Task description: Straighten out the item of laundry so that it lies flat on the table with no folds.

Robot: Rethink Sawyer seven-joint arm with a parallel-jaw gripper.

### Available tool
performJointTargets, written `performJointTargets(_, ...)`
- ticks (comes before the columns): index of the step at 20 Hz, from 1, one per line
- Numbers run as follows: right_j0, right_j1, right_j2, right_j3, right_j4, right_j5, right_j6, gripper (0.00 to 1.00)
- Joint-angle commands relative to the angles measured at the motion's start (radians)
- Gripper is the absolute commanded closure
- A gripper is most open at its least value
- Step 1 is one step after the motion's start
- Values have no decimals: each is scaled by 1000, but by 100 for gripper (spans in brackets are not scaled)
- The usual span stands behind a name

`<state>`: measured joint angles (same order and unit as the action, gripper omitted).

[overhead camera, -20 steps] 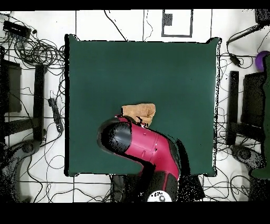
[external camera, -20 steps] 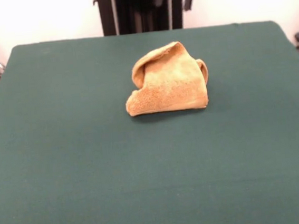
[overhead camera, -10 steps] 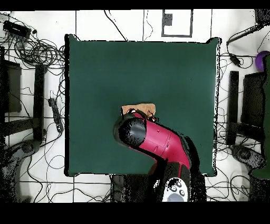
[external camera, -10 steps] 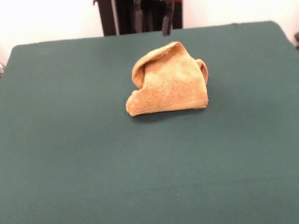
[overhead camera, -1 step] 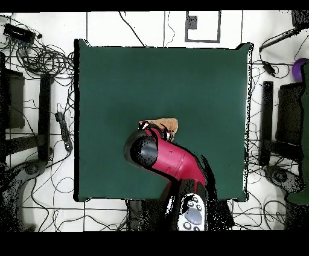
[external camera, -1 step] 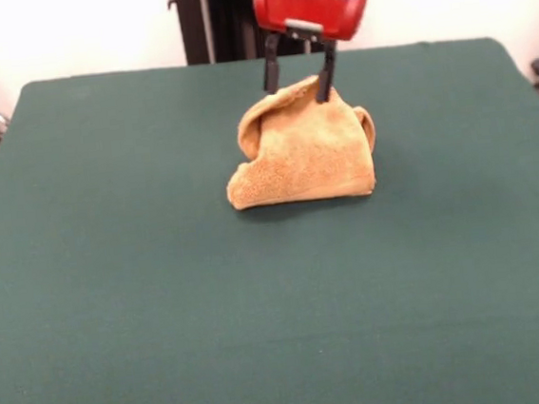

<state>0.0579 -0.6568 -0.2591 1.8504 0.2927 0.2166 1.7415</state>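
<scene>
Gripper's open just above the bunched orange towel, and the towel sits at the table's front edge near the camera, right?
Not quite. The front view shows the orange towel near the middle of the green table, toward its far side, not the front edge. The gripper is open at its peak.

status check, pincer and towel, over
Pincer open, straddling the top fold of the towel. Towel bunched, not flat, on the table. Nothing in the way.

Arm [overhead camera, -1 step: 175, 164]: glossy red shell, rounded tube shape, black rounded cap at the elbow end. Near the base, a grey oval panel with small buttons. Wrist housing red with a thin silver band and black top. Gripper [external camera, -1 step: 298, 80]: two slim black fingers [external camera, -1 step: 271, 71], straight and parallel.
</scene>
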Motion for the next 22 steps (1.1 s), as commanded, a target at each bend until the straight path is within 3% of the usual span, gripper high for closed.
performJointTargets(1,51,67,124,95,98,-46,328,0)
performJointTargets(11,65,111,49,49,50,107,221,0)
performJointTargets(22,54,115,72,77,61,58,232,0)
